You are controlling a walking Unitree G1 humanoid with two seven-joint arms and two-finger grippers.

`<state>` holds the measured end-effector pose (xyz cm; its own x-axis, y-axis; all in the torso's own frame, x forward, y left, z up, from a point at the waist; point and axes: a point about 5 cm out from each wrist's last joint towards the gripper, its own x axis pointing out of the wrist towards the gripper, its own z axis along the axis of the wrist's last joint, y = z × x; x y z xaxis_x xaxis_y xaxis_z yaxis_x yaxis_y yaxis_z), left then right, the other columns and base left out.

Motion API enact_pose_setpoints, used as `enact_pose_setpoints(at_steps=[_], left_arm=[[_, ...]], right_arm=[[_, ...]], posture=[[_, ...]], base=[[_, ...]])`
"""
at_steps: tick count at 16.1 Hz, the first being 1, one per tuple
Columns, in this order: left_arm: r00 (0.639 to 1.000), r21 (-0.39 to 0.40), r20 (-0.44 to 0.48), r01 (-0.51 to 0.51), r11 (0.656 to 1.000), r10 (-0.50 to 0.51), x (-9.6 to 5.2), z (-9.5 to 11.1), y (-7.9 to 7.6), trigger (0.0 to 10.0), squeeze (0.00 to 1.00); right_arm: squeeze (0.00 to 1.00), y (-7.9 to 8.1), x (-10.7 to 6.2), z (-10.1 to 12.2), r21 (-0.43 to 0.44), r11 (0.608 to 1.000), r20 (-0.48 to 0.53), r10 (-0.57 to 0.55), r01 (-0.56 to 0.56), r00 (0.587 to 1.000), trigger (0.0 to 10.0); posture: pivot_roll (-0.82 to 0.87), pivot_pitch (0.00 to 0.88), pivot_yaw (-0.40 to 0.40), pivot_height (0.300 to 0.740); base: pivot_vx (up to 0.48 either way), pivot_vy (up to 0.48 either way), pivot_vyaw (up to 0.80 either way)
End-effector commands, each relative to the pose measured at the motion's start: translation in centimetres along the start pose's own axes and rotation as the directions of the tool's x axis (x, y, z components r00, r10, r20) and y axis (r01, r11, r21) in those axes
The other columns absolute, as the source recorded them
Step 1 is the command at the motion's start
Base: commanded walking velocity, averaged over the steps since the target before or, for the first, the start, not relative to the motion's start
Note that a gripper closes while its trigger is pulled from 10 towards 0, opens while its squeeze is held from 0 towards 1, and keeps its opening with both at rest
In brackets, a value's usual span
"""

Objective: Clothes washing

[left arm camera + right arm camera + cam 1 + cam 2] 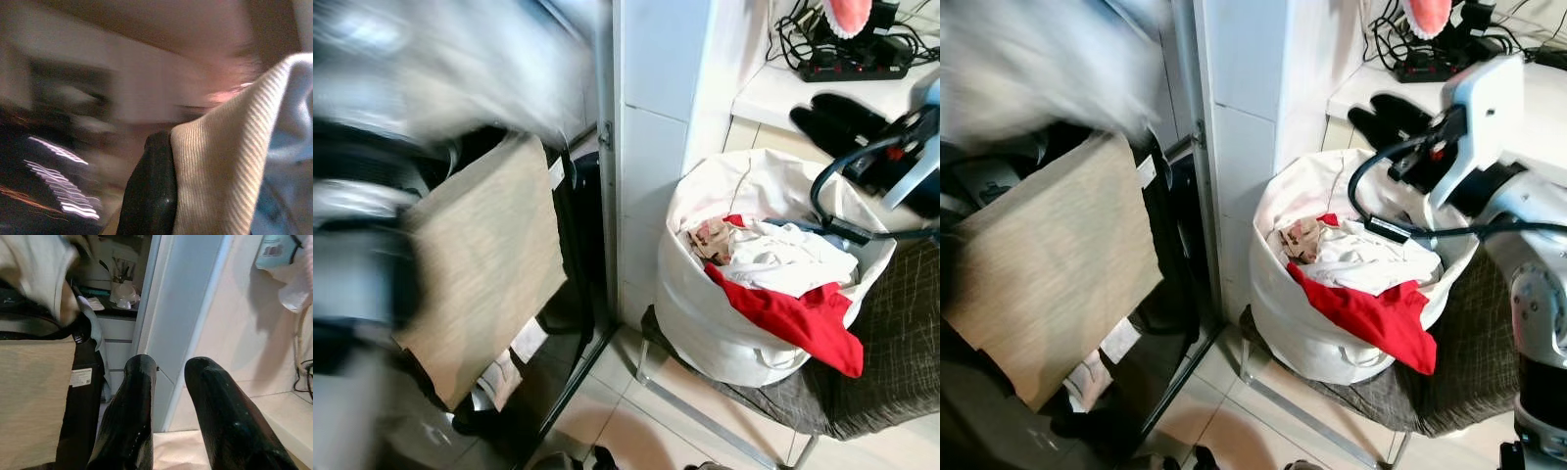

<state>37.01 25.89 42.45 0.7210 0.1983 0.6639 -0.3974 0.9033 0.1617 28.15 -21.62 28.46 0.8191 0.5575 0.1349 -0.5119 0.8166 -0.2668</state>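
Beige garment against finger (wrist view)

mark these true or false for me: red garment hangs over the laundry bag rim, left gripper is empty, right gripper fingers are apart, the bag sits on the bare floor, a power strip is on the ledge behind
1. A red garment hangs over the rim of the white laundry bag: true.
2. The left gripper is empty: false, it pinches a beige ribbed cloth.
3. The right gripper has its fingers apart, holding nothing: true.
4. The bag sits on the bare floor: false, it rests on a dark checked seat with a metal frame.
5. A black power strip lies on the ledge behind: true.
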Motion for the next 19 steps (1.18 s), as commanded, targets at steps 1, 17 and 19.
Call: enact_pose_setpoints(at_steps=[1,17,19], left_arm=[[0.998,0.114,0.064,0.01,0.993,-0.017,0.4,1.3,-0.7,0.0,0.0],[0.743,0.077,-0.67,0.058,0.995,0.009,-8.1,-14.7,-3.2,10.0,1.0],[0.792,0.145,-0.607,0.031,0.989,0.064,-7.1,-13.7,-2.4,10.0,1.0]], right_arm=[[0.0,0.7,0.2,0.3,-0.004,1.0,0.013,0.023,-0.023,1.0,10.0],[0.0,6.3,2.4,-2.3,0.109,0.99,-0.083,0.095,-0.085,0.992,10.0],[0.0,6.0,2.6,-2.4,0.106,0.992,-0.09,0.071,-0.061,0.993,10.0]], posture=[[-0.08,0.0,0.058,0.74],[-0.09,0.0,0.059,0.74],[-0.08,0.0,0.058,0.74]], base=[[0.0,0.0,0.0],[0.0,0.0,0.0],[0.0,0.0,0.0]])
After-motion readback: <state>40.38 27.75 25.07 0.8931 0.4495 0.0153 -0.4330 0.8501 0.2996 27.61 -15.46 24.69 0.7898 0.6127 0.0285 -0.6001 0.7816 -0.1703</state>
